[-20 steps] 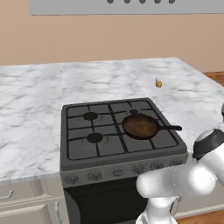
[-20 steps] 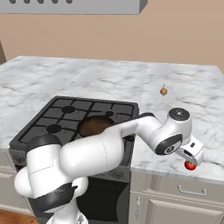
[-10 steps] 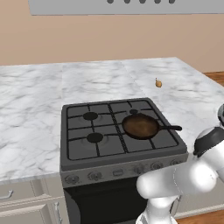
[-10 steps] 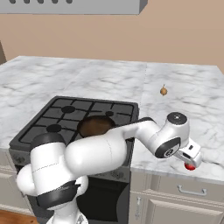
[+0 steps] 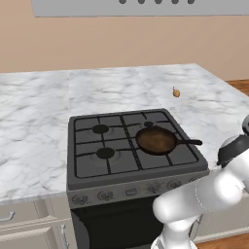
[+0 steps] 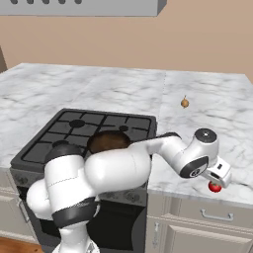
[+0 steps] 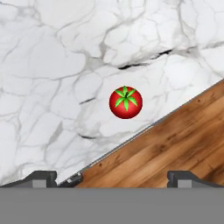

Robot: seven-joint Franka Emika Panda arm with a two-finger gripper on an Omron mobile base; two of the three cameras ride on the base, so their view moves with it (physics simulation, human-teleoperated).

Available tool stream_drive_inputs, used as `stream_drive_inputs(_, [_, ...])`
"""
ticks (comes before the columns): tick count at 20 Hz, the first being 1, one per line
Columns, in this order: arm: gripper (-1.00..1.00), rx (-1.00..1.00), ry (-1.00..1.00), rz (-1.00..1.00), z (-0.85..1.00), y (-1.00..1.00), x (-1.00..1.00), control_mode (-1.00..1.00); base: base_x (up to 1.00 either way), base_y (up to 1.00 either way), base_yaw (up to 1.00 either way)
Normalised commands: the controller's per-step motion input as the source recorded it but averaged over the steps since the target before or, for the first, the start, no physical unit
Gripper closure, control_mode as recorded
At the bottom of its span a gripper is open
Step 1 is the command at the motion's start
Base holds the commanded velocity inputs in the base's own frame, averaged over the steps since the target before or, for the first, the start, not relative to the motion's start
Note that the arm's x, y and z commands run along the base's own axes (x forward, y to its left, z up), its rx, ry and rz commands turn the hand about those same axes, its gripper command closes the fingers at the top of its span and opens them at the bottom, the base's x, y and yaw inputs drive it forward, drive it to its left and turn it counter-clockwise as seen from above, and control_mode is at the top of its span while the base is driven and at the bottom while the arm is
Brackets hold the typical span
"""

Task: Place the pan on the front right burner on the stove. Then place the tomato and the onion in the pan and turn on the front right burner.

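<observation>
Claw point(image 7: 112, 177) position: spread wide above the white marble table point(image 7: 52, 65), with nothing held between the two dark finger tips point(image 7: 41, 177). In the hand view, the small round bright red tomato point(image 7: 125, 102) with a green star-shaped top is seen between the tips and ahead of them, resting on the marble close to the table's edge, beyond which brown wooden floor point(image 7: 175, 140) is visible. In the right base view, the tomato point(image 6: 214, 187) is located just below the white hand of the arm, near the front edge of the table point(image 6: 217, 123) to the right of the dark grey four-burner gas stove point(image 6: 44, 143).

The small round dark brown frying pan point(image 5: 156, 139) with a long thin black handle is seated on the front right burner of the stove point(image 5: 92, 170), its handle directed to the right. In the right base view, the pan point(image 6: 108, 142) is partly covered by the arm. The small tan onion point(image 5: 176, 92) with a pointed stem tip is placed upright on the table behind and to the right of the stove, well apart from the tomato; it is also marked in the right base view point(image 6: 185, 103).
</observation>
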Motion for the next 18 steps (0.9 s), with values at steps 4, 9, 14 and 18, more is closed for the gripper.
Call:
stream_drive_inputs(4, [-1.0,0.0,0.01,0.0,-0.07,-0.04,0.15,-1.0,0.0,0.0,0.0])
stream_drive_inputs(9, [-1.0,0.0,0.02,0.0,-0.25,-0.14,0.05,-1.0,0.0,0.0,0.0])
stream_drive_inputs(14, [-1.0,0.0,0.01,0.0,-0.28,-0.13,0.05,-1.0,0.0,0.0,0.0])
stream_drive_inputs(18, [-1.0,0.0,0.0,0.0,-0.17,-0.01,0.1,-1.0,0.0,0.0,0.0])
